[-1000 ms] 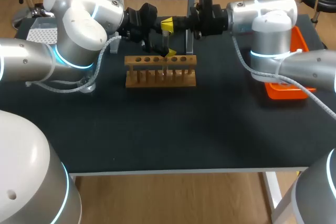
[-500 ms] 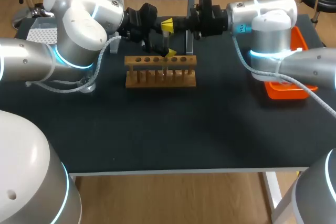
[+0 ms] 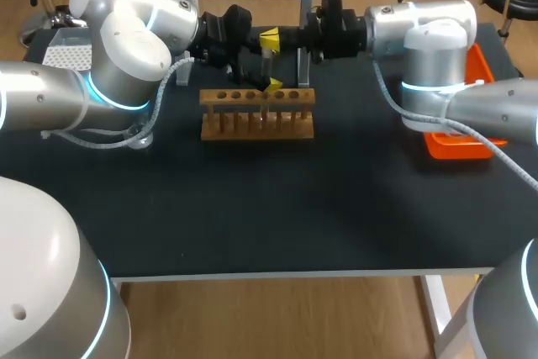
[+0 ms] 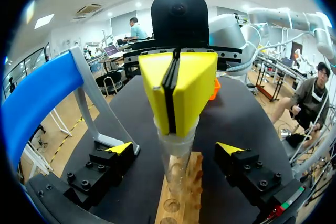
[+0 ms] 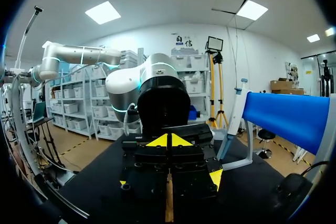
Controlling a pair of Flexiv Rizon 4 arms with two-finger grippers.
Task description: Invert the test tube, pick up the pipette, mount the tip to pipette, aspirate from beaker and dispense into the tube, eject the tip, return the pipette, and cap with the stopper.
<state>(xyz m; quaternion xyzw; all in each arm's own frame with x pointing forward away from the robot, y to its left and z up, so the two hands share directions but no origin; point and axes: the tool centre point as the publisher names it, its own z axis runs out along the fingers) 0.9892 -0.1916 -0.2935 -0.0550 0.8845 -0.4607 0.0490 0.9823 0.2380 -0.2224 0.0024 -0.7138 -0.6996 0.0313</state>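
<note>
While your left gripper (image 4: pixel 174 149) stands wide, its yellow-tipped fingers on either side of the test tube (image 4: pixel 176 163) and well clear of its wall, treat that tube as the delicate piece. It looks like thin clear glass: light, rigid, smooth and slippery, and I judge it would crack under a hard pinch or a knock on the rack. It stands upright in a hole of the wooden rack (image 3: pixel 256 115), whose pale top board is drilled with a row of round holes and carried on dowels, toward the back of the matte black table (image 3: pixel 294 208). Take hold of it on the straight round wall, squarely across its width and with gentle force, keeping away from either end. Your right gripper (image 4: pixel 176 90) is at the tube's upper end, its wedge-shaped yellow fingers pressed close together, but the weight is carried by the rack. Farther right, a shallow orange plastic tray (image 3: pixel 454 147) lies beside the right arm
</note>
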